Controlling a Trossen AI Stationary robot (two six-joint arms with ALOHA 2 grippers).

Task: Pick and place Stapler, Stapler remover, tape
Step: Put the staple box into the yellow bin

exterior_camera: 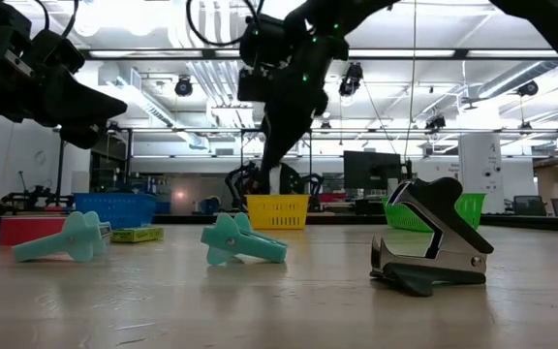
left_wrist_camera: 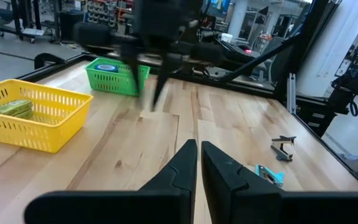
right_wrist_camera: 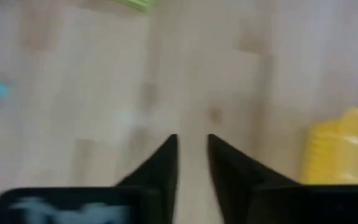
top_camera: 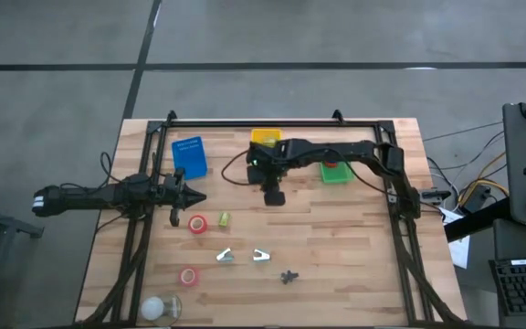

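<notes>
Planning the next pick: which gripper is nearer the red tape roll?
Left. The left gripper hovers right beside the red tape roll; the right gripper sits farther off, toward the yellow basket.

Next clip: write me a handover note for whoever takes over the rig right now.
Left gripper: shut, empty, waiting at the table's left side.
Right gripper: mid-table beside the yellow basket, nothing seen in it.
On the table: staple remover, two red tape rolls.
Done: unclear; the yellow basket and green basket each hold something.
Left: staple remover and tape rolls not yet placed; no stapler made out.
</notes>
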